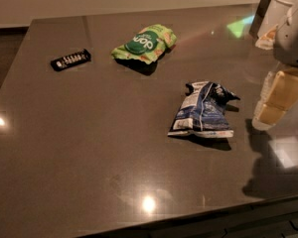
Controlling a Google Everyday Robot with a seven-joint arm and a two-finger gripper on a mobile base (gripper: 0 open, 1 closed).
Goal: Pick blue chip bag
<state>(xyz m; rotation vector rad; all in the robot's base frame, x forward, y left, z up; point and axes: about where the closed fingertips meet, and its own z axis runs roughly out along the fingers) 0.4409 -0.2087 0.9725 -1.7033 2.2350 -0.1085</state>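
Gripper (pixel 272 108) hangs just right of the blue chip bag (pixel 203 110), not touching; bag lies ungrasped on the table (pixel 89 157); jaw opening I cannot tell; grasp and lift remain.

A glossy dark grey-brown table (pixel 89 148) carries a few pale spots of reflected light. The blue chip bag (pixel 203 110) is dark navy with white panels and a light strip along its bottom edge. A light green bag (pixel 145 43) bears a dark green round logo with white lettering. A small black wrapper (pixel 71 60) shows a row of pale marks. The gripper (pixel 270 113), at the right edge near the navy bag, is cream-yellow below a whitish-grey arm (pixel 293 38).
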